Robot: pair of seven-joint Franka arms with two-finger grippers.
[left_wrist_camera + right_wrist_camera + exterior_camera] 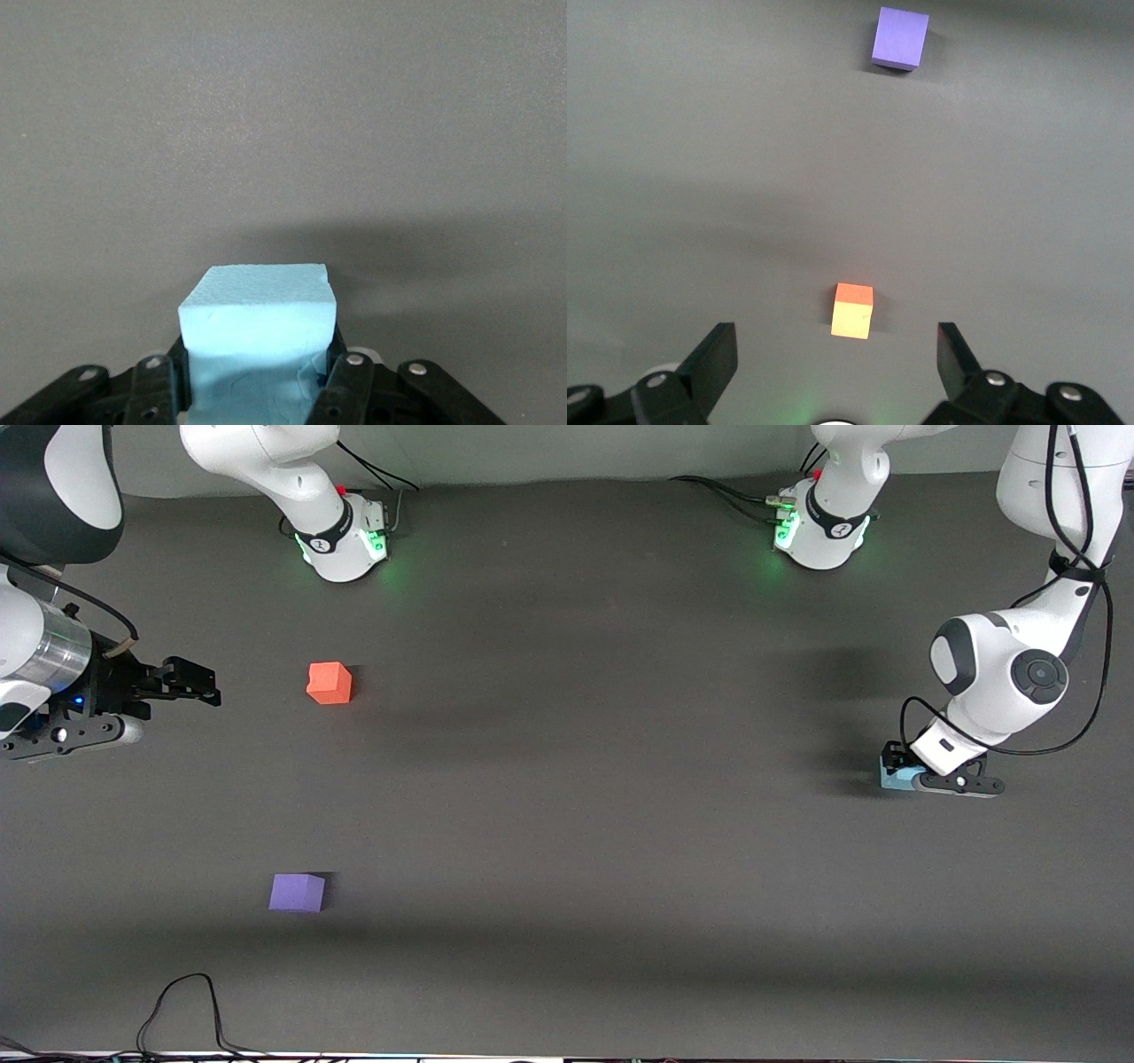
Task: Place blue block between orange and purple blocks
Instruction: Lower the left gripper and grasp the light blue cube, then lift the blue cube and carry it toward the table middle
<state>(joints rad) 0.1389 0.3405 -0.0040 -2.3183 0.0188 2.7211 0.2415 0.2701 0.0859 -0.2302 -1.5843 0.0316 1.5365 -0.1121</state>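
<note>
The sky-blue block [891, 778] rests on the dark table at the left arm's end. My left gripper [898, 767] is down around it, its fingers pressed on two opposite sides; the left wrist view shows the block [257, 310] filling the gap in that gripper [257, 359]. The orange block [330, 683] sits toward the right arm's end. The purple block [297, 892] lies nearer to the front camera than the orange one. My right gripper [197, 683] is open and empty high above the table; its wrist view shows that gripper [835, 354], the orange block [852, 312] and the purple block [900, 38].
The two arm bases [345, 540] [819, 531] stand along the table's back edge. A black cable [182, 1005] loops at the front edge near the purple block. Bare dark table [585, 779] lies between the blue block and the other two.
</note>
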